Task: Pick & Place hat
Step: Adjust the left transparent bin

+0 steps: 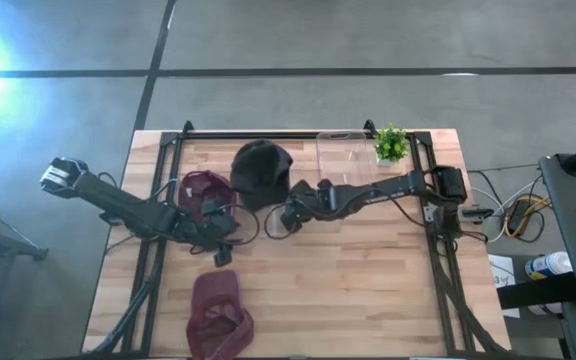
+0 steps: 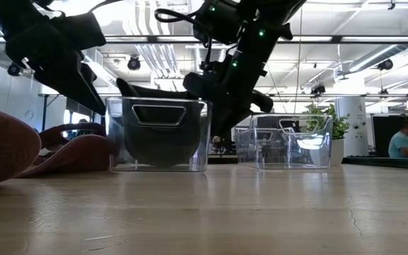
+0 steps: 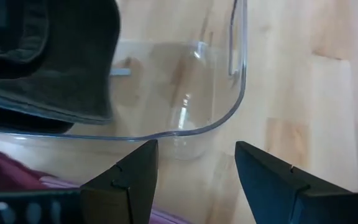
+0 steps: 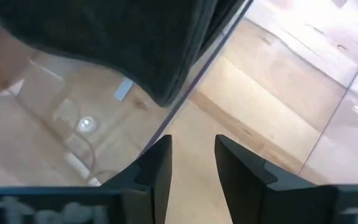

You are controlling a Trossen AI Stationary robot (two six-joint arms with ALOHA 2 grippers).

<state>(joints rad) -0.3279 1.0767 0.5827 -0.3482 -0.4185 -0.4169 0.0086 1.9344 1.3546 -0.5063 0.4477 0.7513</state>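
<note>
A black hat (image 1: 260, 172) lies in a clear bin (image 2: 193, 134) at the table's far middle, and part of it rises over the bin's rim (image 2: 147, 91). A maroon hat (image 1: 206, 190) rests on the table just left of the bin. Another maroon hat (image 1: 220, 315) lies near the front edge. My left gripper (image 3: 194, 180) stands open above the table, just short of the bin's near corner (image 3: 185, 127). My right gripper (image 4: 191, 165) hovers by the bin's right side below the black hat's edge (image 4: 160, 87). Its fingers are a little apart with nothing between them.
A second clear bin (image 2: 285, 142) stands empty at the far right, with a small green plant (image 1: 391, 145) beside it. Black rails (image 1: 298, 135) frame the table. Bare wood lies at the middle and front right. A person (image 2: 404, 142) sits in the room beyond.
</note>
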